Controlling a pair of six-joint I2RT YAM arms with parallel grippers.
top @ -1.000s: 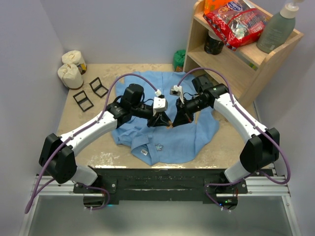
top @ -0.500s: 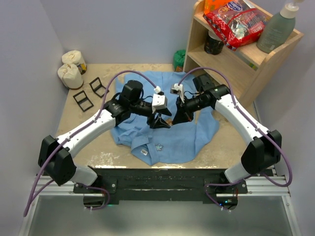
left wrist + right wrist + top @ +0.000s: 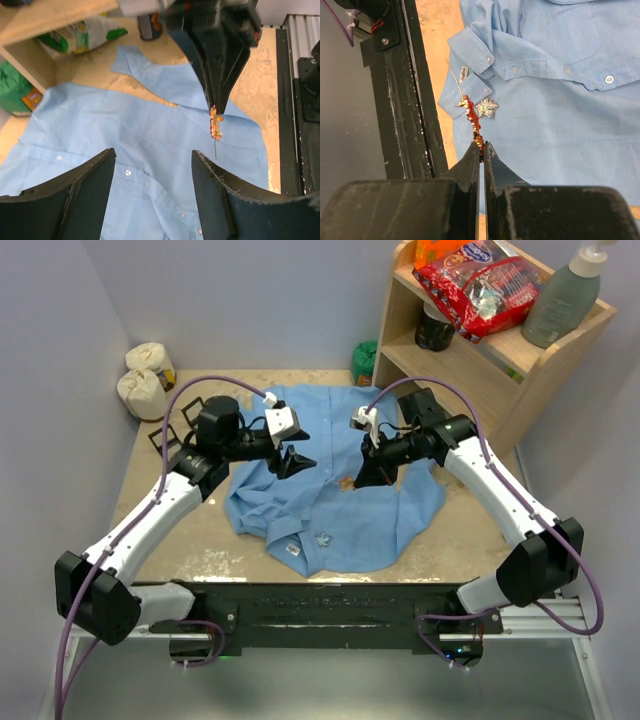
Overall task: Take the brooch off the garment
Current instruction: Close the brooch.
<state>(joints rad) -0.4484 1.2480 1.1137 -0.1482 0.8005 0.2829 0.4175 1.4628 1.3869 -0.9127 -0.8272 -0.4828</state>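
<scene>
Now left gripper (image 3: 293, 459) backs off leftward, jaws wide; right gripper (image 3: 481, 145) pinches brooch (image 3: 472, 121) clear of garment (image 3: 335, 525): removal looks done.

**A:** Where is the shirt (image 3: 340, 515)?

**B:** It's spread on the middle of the table (image 3: 190, 550), between the two arms.

**A:** And the brooch (image 3: 472, 122)?

**B:** In the tips of the right claw (image 3: 362, 480), over the shirt's middle. The left claw (image 3: 293, 460) hangs to its left, over the shirt's left part.

**A:** Anything lying on the shirt?

**B:** A second brooch (image 3: 322, 537), nearer the front edge.

**A:** Around it?

**B:** Two stands (image 3: 185, 430) lie left of the shirt, with two sacks (image 3: 145, 380) behind them in the back left corner. A packet (image 3: 364, 362) sits behind the shirt. A shelf (image 3: 500, 380) stands back right, with a jar (image 3: 434, 328) inside and a bag (image 3: 478, 285) and bottle (image 3: 562, 300) on top.
</scene>
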